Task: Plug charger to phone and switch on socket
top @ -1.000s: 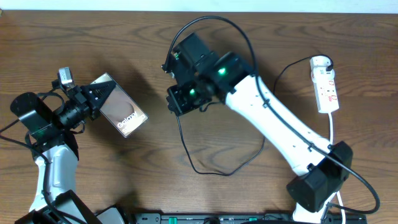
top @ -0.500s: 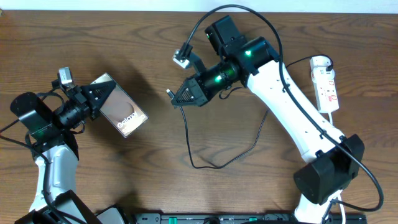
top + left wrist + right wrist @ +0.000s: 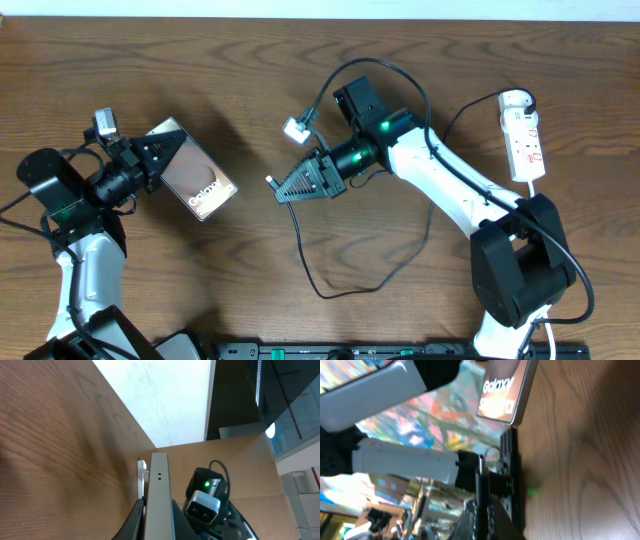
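The left jaws are clamped on the flat, glossy brown phone (image 3: 198,178), which is held over the wood-grained tabletop (image 3: 200,60). The right jaws are pinched on the small plug tip of the thin black charger (image 3: 299,240), near the phone. The narrow white socket (image 3: 524,140) is laid well apart, at the far right.

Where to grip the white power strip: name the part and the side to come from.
Take the power strip across its narrow width, at mid-length, coming down from above. It lies flat on the table, its long sides parallel and bare, while the white cord leaves its near end and the charger cable reaches its far end.
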Controlling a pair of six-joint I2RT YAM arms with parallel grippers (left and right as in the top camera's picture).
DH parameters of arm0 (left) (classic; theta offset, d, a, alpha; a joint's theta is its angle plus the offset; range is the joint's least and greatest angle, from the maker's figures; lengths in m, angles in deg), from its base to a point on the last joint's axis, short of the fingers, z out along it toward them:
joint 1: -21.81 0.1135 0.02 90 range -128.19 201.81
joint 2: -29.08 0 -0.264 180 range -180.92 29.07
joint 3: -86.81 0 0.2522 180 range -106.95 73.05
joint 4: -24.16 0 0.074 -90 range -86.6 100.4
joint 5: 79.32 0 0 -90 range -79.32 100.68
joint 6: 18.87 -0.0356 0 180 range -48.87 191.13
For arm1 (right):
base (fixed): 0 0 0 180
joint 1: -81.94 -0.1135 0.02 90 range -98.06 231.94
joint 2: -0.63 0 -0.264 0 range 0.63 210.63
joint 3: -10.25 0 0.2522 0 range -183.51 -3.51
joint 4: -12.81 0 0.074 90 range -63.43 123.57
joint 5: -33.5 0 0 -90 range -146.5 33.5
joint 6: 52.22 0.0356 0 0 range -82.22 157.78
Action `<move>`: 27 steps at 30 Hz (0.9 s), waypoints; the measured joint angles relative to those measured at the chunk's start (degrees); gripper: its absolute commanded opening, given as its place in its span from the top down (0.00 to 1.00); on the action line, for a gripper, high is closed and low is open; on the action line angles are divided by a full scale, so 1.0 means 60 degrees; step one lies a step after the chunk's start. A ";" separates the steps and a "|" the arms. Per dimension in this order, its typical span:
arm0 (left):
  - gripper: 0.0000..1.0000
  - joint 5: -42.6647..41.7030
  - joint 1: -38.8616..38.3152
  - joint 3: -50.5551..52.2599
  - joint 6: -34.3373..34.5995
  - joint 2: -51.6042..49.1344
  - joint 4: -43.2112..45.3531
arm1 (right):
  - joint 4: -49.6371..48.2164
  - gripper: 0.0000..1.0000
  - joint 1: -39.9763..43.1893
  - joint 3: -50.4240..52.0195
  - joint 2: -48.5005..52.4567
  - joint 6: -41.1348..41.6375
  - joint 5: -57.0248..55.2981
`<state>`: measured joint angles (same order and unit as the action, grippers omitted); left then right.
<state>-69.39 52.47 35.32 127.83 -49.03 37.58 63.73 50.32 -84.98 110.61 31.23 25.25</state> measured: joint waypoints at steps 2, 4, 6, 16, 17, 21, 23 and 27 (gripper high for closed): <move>0.93 -0.0004 0.0000 0.0000 0.0000 0.0000 0.0000 | -0.0386 0.99 0.0000 0.0328 0.0000 0.0000 0.0182; 0.93 -0.0004 0.0000 0.0000 -0.0004 0.0000 0.0000 | -0.0714 0.99 0.0000 0.0565 0.0000 0.0000 0.0259; 0.92 -0.0004 0.0000 0.0000 -0.0018 0.0000 0.0011 | -0.0962 0.99 0.0000 0.0776 0.0000 0.0015 0.0339; 0.93 -0.0069 0.0000 0.0000 -0.0146 0.0000 0.0954 | -0.2065 0.99 -0.0240 0.0863 0.0000 0.0637 0.0423; 0.93 -0.0069 0.0000 0.0000 -0.0168 0.0000 0.0984 | -0.2291 0.99 -0.0331 0.0871 0.0000 0.0758 0.0412; 0.93 -0.0055 0.0000 0.0000 -0.0182 0.0000 0.1016 | -0.3264 0.99 -0.0619 0.0882 0.0007 0.1333 0.0415; 0.92 -0.0029 0.0000 0.0000 -0.0182 0.0000 0.1013 | -0.3665 0.99 -0.0710 0.0882 0.0047 0.1665 0.0415; 0.92 -0.0011 0.0000 0.0000 -0.0182 0.0000 0.1016 | -0.4426 0.99 -0.0863 0.0882 0.0397 0.2313 0.0463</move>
<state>-69.45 52.47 35.32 126.74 -49.03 43.68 37.18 45.14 -79.69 112.99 45.11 28.03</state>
